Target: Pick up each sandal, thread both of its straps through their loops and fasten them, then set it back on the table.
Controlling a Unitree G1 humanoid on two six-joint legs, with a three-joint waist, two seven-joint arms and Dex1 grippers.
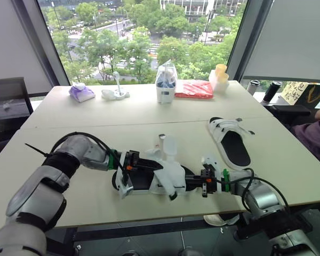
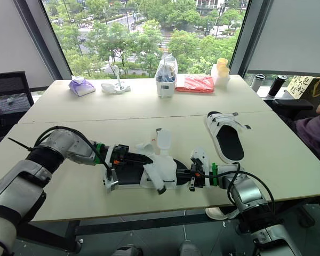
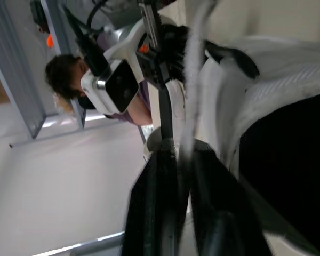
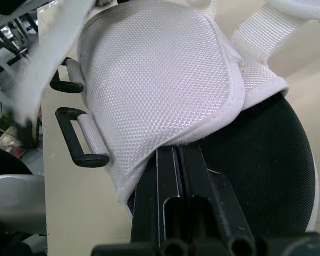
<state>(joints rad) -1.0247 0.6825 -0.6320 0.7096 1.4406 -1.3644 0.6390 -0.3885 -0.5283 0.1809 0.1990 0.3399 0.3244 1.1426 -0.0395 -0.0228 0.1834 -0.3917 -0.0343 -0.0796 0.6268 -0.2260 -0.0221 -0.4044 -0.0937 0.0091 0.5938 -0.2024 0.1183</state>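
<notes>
Sandal (image 1: 154, 178) long axis left-right, between grippers. Left gripper (image 1: 138, 167) nearly shut on a strap. Right gripper (image 1: 194, 182) fingers together, tips under flap (image 4: 160, 74), hold unclear. Loops (image 4: 80, 141) beside flap, nearer right gripper.

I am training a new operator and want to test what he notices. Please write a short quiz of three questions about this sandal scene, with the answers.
1. True or false: the far sandal lies on the table, apart from both grippers.
2. The near sandal lies between the left gripper and the right gripper. Which of them has its tips under the flap? A) the left alone B) the right alone C) both, one at each end
3. Fill in: the flat packet beside the yellow cups is ____ in colour.

Key: 1 true; 2 B; 3 red.
</notes>
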